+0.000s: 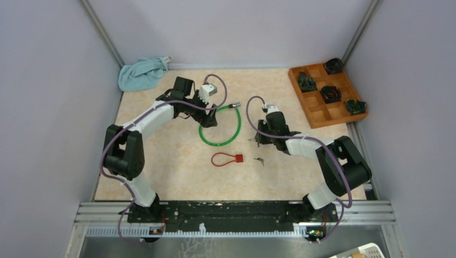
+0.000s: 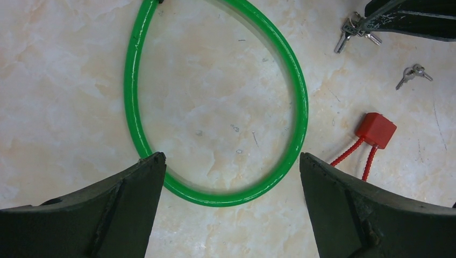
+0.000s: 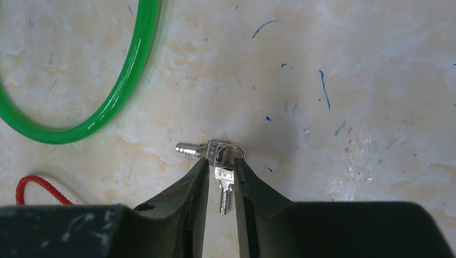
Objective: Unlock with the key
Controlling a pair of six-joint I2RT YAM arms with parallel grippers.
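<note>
A green cable lock lies looped on the table, its metal end at the far right of the loop. My left gripper hangs open over the loop's left side, holding nothing. My right gripper is part open around a bunch of two silver keys at the table surface, right of the loop. One key lies between the fingers and the other sticks out to the left. The bunch also shows in the left wrist view. A small red cable lock lies nearer the front.
A second pair of small keys lies right of the red lock. A blue cloth sits at the back left. A wooden compartment tray with dark objects stands at the back right. Walls enclose three sides.
</note>
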